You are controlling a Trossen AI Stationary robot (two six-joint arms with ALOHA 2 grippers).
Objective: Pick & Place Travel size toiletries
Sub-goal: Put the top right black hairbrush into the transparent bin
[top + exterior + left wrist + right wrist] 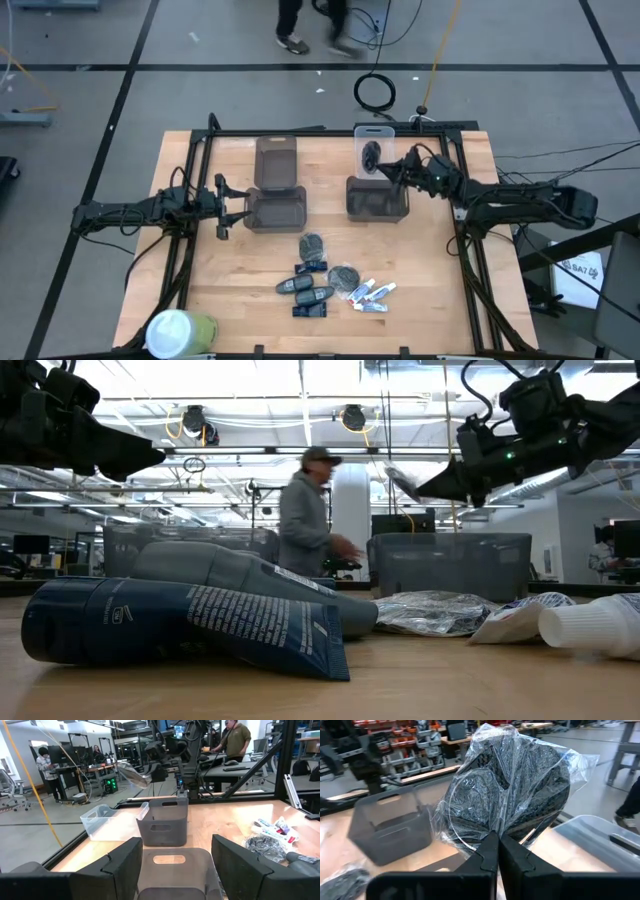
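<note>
My right gripper is shut on a dark grey meshed lump in clear wrap, one of the travel size toiletries, and holds it in the air above the clear bin at the far side. The other toiletries lie near the table's front middle: two dark lumps, little white tubes and dark oblong pieces. At the table's left, my left gripper stands open and level, its fingers pointing at a grey bin and touching nothing. My right gripper pinches the clear wrap's bunched edge at the lump's near side between its two fingers. The fingers lie about level and come from the table's right. The lump stands out beyond the fingertips, lifted clear of table and bins.
Two grey bins sit at the left centre and a third under my right arm's reach. A big white-and-green cylinder lies at the near left corner. A person walks beyond the table's far edge.
</note>
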